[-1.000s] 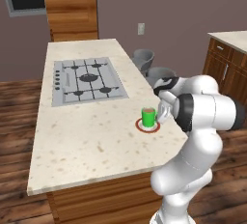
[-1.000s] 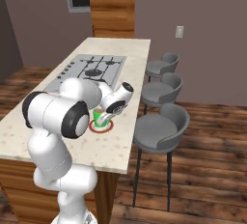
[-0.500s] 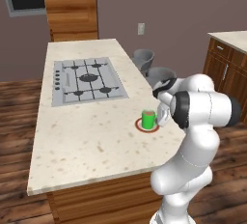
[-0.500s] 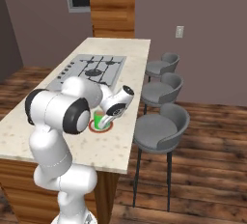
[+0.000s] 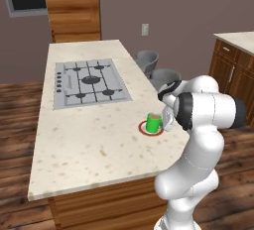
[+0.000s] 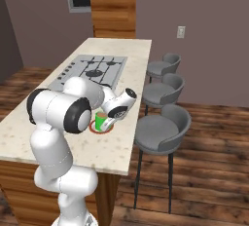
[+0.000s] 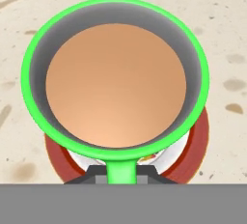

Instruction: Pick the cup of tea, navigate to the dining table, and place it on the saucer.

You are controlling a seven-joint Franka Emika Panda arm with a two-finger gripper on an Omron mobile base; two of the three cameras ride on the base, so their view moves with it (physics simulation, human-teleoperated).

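Observation:
The bright green cup of tea stands upright on the white saucer with a red-brown rim, near the right edge of the dining table. My gripper reaches in from the right at cup height and is shut on the cup's handle. From the other side the cup sits on the saucer beside the gripper. The hand view looks down into the brown tea; the saucer shows beneath, and the handle sits between my fingertips.
A grey gas cooktop lies farther back on the speckled stone top. Three grey bar stools line the table's right side. A wall counter with wooden cabinets stands at the far right, over wooden floor.
The cup has come down slightly and now rests centred on the saucer. The arm's elbow has shifted a little; the base has not moved.

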